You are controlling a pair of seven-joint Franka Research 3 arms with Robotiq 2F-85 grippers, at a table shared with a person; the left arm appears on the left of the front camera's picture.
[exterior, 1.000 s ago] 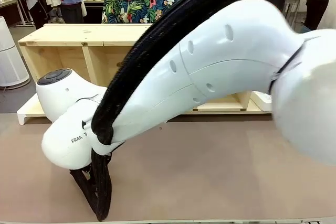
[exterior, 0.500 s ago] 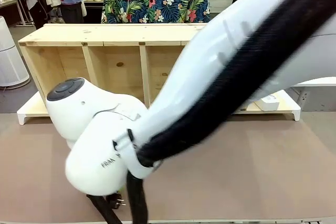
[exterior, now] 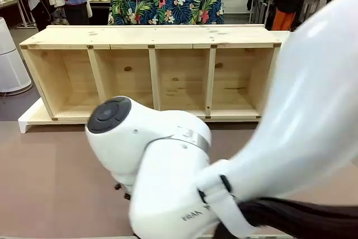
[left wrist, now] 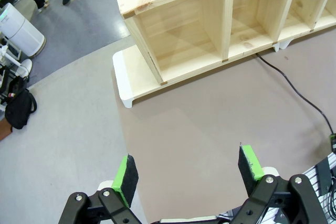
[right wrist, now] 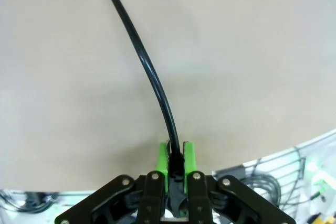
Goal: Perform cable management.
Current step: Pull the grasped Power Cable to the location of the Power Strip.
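cable (right wrist: 152,77): cut by top edge, end hidden between pads (right wrist: 163,157)
table (exterior: 50,183): right half blocked by right arm (exterior: 302,116)

Pale wooden shelf unit (exterior: 151,36): bare unpainted wood, grain + knots showing, matt. Brown tabletop (exterior: 45,183): smooth, matt. White robot arm shell (exterior: 168,160): smooth plastic, glossy w/ highlights. Thick black hose (exterior: 302,219) on arm: woven cloth-like sleeve, rough. Thin black cable (right wrist: 150,72): smooth, glossy. Left gripper (left wrist: 188,169): black links w/ metal screws; pads (left wrist: 126,174) green, matt.
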